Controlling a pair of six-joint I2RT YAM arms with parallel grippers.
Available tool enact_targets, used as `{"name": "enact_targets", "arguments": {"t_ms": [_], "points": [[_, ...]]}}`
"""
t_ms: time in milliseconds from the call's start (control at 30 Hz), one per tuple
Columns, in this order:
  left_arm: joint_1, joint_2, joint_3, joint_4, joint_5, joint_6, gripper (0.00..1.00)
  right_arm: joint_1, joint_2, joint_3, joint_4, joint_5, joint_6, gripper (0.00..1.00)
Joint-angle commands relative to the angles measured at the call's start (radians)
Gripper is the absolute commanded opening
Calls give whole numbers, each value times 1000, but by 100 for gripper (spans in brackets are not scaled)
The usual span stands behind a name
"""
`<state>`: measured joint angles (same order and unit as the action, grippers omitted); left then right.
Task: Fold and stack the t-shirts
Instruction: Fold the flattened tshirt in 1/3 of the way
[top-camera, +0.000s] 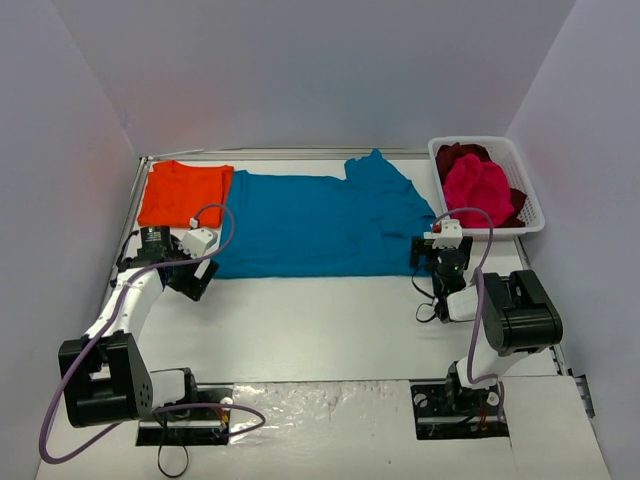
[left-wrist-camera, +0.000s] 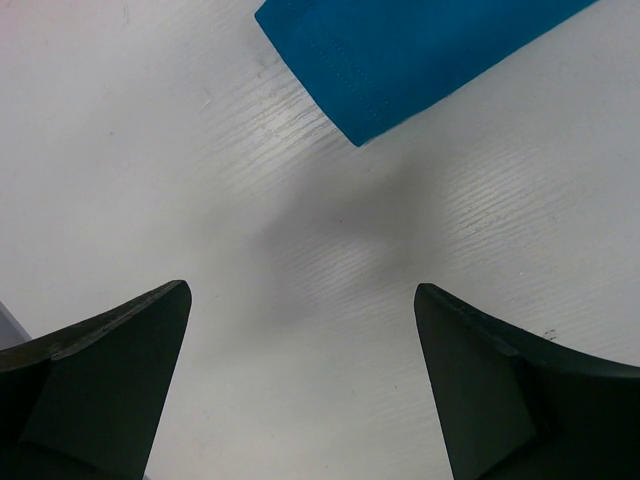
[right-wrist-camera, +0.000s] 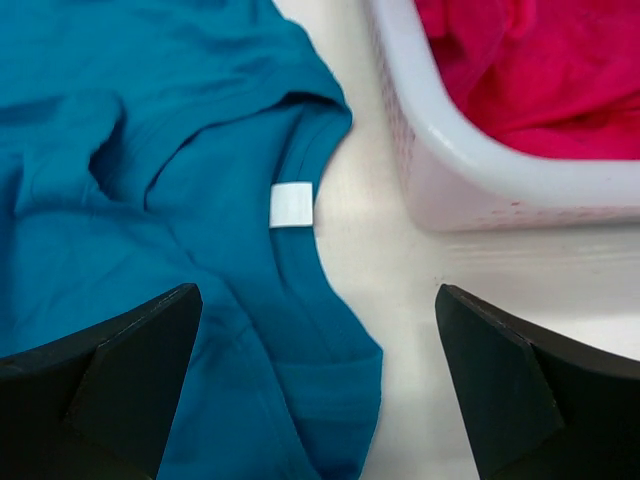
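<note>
1. The left gripper (left-wrist-camera: 302, 288) and right gripper (right-wrist-camera: 318, 290) both stood wide apart, holding nothing.
2. The teal-blue t-shirt (top-camera: 310, 225) lay folded in half lengthwise. Its hem corner was just ahead of the left gripper, and its collar lay under the right one.
3. A clean fold probably needed both to pinch that shirt's near edge low and lift together.
4. The orange t-shirt (top-camera: 182, 192) touched its hem end; the magenta-pink t-shirt (top-camera: 478, 188) sat in the basket (top-camera: 530, 215) beside its collar.

light: bright, even | shadows: soft | glare: foreground film | focus: sharp
</note>
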<state>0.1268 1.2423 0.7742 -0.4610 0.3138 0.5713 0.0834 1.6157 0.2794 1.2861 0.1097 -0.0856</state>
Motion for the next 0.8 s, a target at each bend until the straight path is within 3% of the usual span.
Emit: {"name": "enact_targets", "arguments": {"t_ms": [0, 767], "points": [[7, -3, 33, 12, 13, -5, 94, -8, 3, 26, 219, 36, 27, 100], [5, 29, 42, 50, 47, -47, 94, -39, 6, 52, 176, -4, 49, 100]]}}
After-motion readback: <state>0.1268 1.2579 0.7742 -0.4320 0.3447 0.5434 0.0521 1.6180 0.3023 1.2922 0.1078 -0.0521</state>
